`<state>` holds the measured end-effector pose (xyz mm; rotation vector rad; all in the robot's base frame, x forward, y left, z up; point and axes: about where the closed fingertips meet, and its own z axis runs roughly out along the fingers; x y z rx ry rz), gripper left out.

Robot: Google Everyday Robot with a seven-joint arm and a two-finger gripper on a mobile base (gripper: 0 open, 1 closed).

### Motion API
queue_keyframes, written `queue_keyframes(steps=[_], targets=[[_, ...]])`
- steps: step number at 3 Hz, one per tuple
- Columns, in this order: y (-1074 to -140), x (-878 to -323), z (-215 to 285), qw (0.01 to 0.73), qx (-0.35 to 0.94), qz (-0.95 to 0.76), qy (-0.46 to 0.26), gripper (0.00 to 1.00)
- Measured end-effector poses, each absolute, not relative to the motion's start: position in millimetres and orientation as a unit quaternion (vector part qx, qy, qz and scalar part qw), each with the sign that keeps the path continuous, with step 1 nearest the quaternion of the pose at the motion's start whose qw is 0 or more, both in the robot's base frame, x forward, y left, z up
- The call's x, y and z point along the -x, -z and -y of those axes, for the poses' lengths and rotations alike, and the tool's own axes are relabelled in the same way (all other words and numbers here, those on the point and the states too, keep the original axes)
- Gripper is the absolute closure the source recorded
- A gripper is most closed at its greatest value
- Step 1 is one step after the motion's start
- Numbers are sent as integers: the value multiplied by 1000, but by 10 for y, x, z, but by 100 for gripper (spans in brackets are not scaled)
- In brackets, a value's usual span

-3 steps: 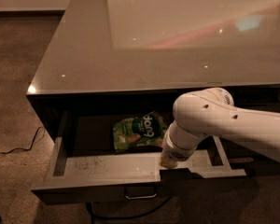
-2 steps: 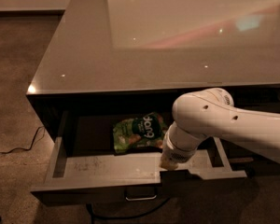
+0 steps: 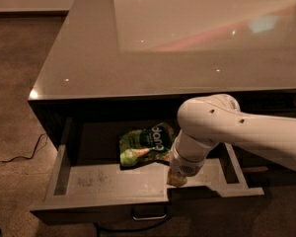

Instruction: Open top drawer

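Observation:
The top drawer (image 3: 96, 202) stands pulled out from under the grey counter top. Its scuffed grey inside and grey rim show, and its small silver bar handle (image 3: 149, 215) is at the centre of the dark front. A green snack bag (image 3: 146, 144) lies inside toward the back. My white arm (image 3: 237, 130) comes in from the right. My gripper (image 3: 176, 178) hangs down at the drawer's front rim, just right of centre, above and slightly right of the handle. Most of it is hidden behind the wrist.
The glossy grey counter top (image 3: 187, 43) fills the upper part of the view. A dark cable (image 3: 19, 157) lies on the brown floor at the left. More dark cabinet fronts (image 3: 281, 157) sit behind my arm at the right.

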<state>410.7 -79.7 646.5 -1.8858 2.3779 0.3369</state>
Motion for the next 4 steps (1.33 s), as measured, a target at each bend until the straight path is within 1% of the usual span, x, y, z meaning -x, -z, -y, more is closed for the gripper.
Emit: queue_keyframes(steps=[2, 4], targets=[[-6546, -4002, 826, 19, 642, -755, -132, 100], [-6706, -3922, 926, 2, 656, -744, -124, 100]])
